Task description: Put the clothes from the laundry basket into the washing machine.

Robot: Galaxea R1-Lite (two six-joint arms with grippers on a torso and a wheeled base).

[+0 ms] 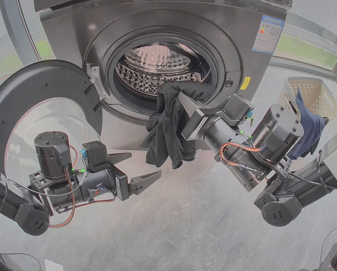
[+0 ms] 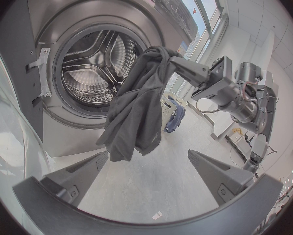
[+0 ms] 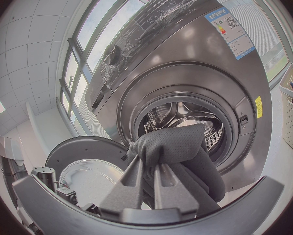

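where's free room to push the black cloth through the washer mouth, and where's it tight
Free: the upper left of the washer mouth, above the black garment; also the floor in front of the left hand. Crowded: the mouth's lower right rim, where the right hand holds the garment hanging.

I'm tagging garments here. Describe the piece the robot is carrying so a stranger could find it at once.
Start at the grey washing machine with its door open. Before the drum opening, a black garment hangs bunched from the shut jaws of the right gripper. Unlike the blue garment draped over the pale laundry basket, it is black and held in mid-air.
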